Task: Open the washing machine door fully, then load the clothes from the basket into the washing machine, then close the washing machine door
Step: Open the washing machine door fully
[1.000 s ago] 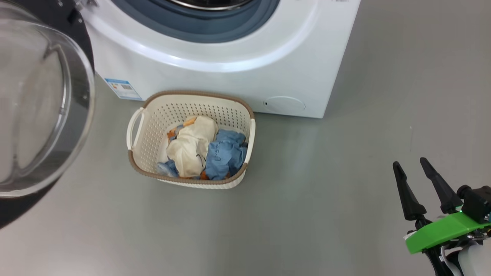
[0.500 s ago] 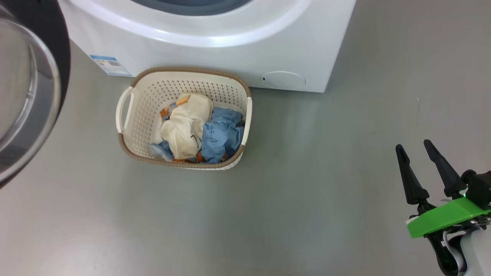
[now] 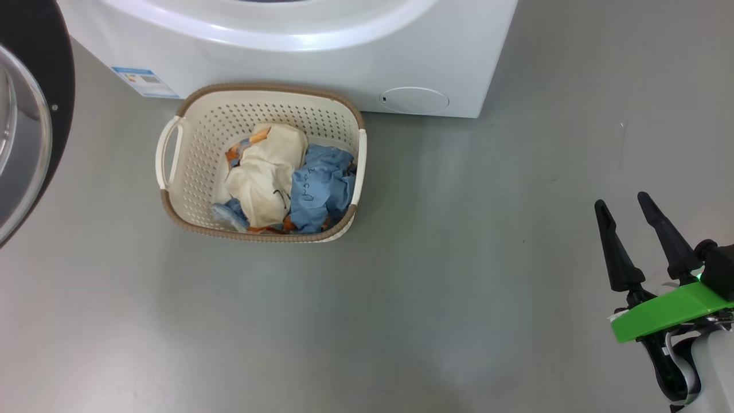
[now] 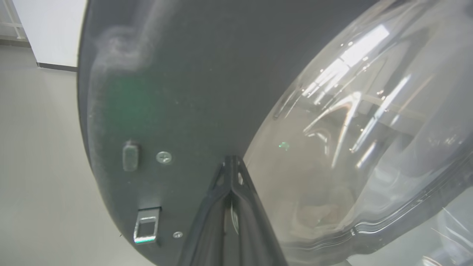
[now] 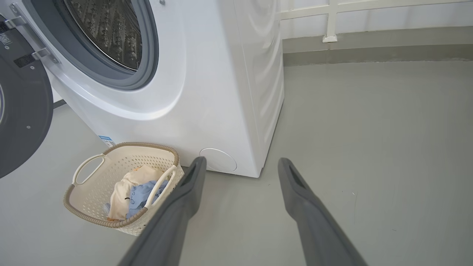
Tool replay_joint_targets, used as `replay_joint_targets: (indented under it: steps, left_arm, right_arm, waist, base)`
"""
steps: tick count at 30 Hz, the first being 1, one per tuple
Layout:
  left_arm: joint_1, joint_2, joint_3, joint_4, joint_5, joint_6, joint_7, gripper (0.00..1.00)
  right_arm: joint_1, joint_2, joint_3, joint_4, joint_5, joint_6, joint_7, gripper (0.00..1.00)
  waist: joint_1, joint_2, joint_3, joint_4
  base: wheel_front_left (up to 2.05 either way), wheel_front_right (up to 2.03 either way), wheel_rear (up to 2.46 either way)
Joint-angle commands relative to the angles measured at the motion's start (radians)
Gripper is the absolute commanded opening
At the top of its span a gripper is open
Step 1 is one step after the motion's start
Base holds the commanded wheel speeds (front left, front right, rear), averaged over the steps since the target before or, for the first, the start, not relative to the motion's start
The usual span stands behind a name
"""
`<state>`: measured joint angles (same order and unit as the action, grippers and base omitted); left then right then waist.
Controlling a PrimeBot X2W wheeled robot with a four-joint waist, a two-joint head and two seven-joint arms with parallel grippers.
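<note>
The white washing machine (image 3: 287,57) stands at the top of the head view, and its door (image 3: 34,86) hangs open at the left edge. In front of it on the floor is the cream basket (image 3: 198,143), holding a cream garment (image 3: 264,172) and blue clothes (image 3: 321,189). My right gripper (image 3: 621,200) is open and empty, far right of the basket. The right wrist view shows the steel drum (image 5: 107,33), the basket (image 5: 88,184) and my right gripper (image 5: 241,162). My left gripper (image 4: 231,159) is shut, its tips at the door's inner face (image 4: 166,92) beside the glass bowl (image 4: 351,129).
Grey floor (image 3: 459,258) spreads between the basket and my right gripper. A round white service cap (image 3: 414,100) and a blue label (image 3: 143,81) sit low on the machine's front. A wall base and white rail (image 5: 369,40) run behind the machine's right side.
The whole head picture has slid up and to the left, so the camera moved. Less of the door shows at the left edge. My right gripper sits a little higher in the picture, still open.
</note>
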<state>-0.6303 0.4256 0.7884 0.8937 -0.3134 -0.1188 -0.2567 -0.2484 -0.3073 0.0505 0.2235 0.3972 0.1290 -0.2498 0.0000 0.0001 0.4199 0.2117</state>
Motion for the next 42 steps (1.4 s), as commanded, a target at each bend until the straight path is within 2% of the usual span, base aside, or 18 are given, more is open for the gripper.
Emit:
replay_joint_targets:
  steps: [1, 8, 18, 23, 25, 26, 27, 36, 42]
  left_arm:
    - [0.002, 0.086, 0.028, -0.019, 0.014, 0.009, -0.005, 0.00]
    - [0.037, 0.026, 0.050, -0.061, 0.040, 0.008, -0.005, 0.00]
    - [0.130, -0.150, 0.040, -0.201, 0.009, -0.009, -0.005, 0.00]
    - [0.223, -0.213, -0.045, -0.298, -0.027, -0.011, -0.005, 0.44]
    - [0.267, -0.232, -0.086, -0.345, -0.050, -0.012, -0.005, 0.84]
    - [0.288, -0.239, -0.113, -0.367, -0.064, -0.012, -0.005, 1.00]
    - [0.288, -0.239, -0.113, -0.367, -0.064, -0.012, -0.005, 1.00]
    - [0.466, -0.256, -0.346, -0.545, -0.137, -0.012, -0.005, 1.00]
    - [0.521, -0.225, -0.494, -0.618, -0.177, -0.012, -0.005, 1.00]
  right_arm:
    - [0.003, -0.007, 0.017, -0.023, -0.011, 0.002, -0.012, 1.00]
    - [0.016, 0.005, 0.020, -0.017, -0.008, 0.002, -0.012, 1.00]
    - [0.050, 0.006, 0.029, -0.008, 0.005, 0.002, -0.012, 1.00]
    - [0.070, 0.006, 0.035, -0.006, 0.016, 0.002, -0.012, 1.00]
    - [0.077, 0.007, 0.038, -0.006, 0.019, 0.002, -0.012, 1.00]
    - [0.079, 0.007, 0.038, -0.007, 0.021, 0.002, -0.012, 1.00]
    - [0.079, 0.007, 0.038, -0.007, 0.021, 0.002, -0.012, 1.00]
    - [0.104, 0.013, 0.036, -0.014, 0.035, 0.002, -0.012, 1.00]
    - [0.120, 0.022, 0.029, -0.018, 0.037, 0.002, -0.012, 1.00]
  waist:
    - [0.0000, -0.0001, -0.007, -0.001]
    - [0.0000, -0.0001, -0.039, 0.007]
    - [0.0000, -0.0001, -0.125, 0.031]
    - [0.0000, -0.0001, -0.177, 0.035]
    - [0.0000, -0.0001, -0.195, 0.034]
    - [0.0000, -0.0001, -0.202, 0.033]
    - [0.0000, -0.0001, -0.202, 0.033]
    - [0.0000, -0.0001, -0.259, -0.006]
    - [0.0000, -0.0001, -0.277, -0.051]
  base:
    - [0.00, 0.00, 0.00]
    - [0.00, 0.00, 0.00]
    - [0.00, 0.00, 0.00]
    - [0.00, 0.00, 0.00]
    - [0.00, 0.00, 0.00]
    - [0.00, 0.00, 0.00]
    - [0.00, 0.00, 0.00]
    - [0.00, 0.00, 0.00]
    - [0.00, 0.00, 0.00]
